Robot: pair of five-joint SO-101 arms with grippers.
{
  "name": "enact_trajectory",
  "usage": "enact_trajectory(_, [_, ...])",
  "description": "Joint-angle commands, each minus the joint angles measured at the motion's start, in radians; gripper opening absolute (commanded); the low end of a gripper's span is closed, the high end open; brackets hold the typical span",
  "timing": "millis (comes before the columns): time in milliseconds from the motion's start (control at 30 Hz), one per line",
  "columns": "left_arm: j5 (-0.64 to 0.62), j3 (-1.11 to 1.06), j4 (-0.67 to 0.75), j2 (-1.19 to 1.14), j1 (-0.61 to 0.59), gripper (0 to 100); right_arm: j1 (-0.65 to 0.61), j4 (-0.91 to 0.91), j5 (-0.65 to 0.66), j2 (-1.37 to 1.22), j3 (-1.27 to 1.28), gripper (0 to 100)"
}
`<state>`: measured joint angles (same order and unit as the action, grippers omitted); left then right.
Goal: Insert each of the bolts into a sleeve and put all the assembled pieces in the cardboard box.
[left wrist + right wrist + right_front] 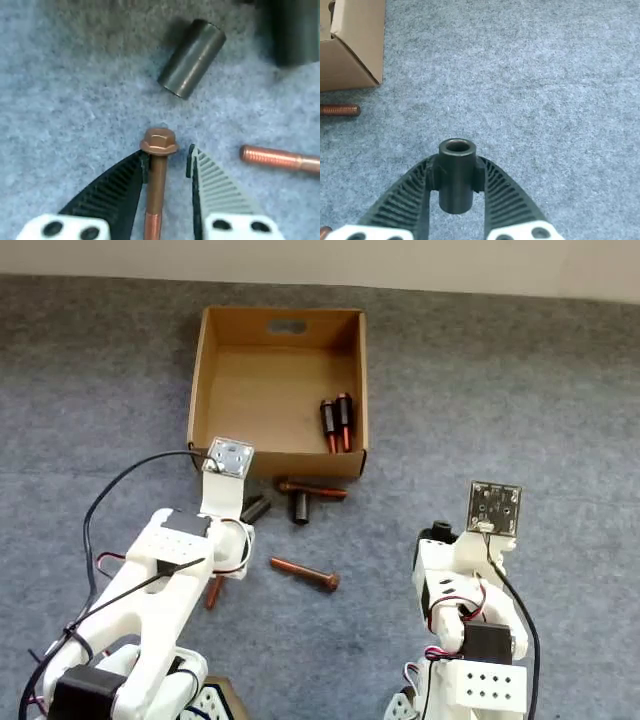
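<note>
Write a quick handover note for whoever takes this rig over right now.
Left gripper: jaws open astride a bolt on the table, not yet gripped.
Right gripper: shut on a sleeve.
Done: two assembled pieces lie in the box.
To do: two loose sleeves and two other bolts lie in front of the box; three pairs to join and box.
</note>
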<state>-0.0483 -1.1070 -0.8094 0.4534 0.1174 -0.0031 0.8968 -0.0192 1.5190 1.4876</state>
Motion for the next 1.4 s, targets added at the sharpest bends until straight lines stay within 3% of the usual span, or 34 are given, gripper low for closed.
enact_trajectory(0, [-0.005, 0.002, 0.011, 0.002, 0.007, 15, 0.012, -0.016, -0.003, 0.013, -0.008, 0.5])
enact_trajectory(233, [-0.003, 0.002, -0.057, 0.002, 0.008, 14, 0.012, -0.016, -0.003, 0.013, -0.008, 0.5])
enact_trajectory(367, [-0.003, 0.004, -0.061, 0.004, 0.016, 1, 0.012, -0.016, -0.003, 0.013, -0.008, 0.5])
enact_trajectory(667, [-0.008, 0.070, -0.069, 0.016, 0.016, 1, 0.012, -0.016, -0.006, 0.013, -0.008, 0.5])
enact_trajectory(933, [-0.006, 0.194, -0.382, 0.220, 0.047, 1, 0.012, -0.016, -0.008, 0.015, -0.008, 0.5])
enact_trajectory(1033, [-0.006, 0.159, -0.342, 0.329, 0.090, 1, 0.008, -0.016, -0.008, 0.015, -0.008, 0.5])
enact_trajectory(1367, [-0.009, -0.059, 0.035, 0.756, 0.182, 1, -0.054, -0.016, -0.006, 0.015, -0.105, 0.5])
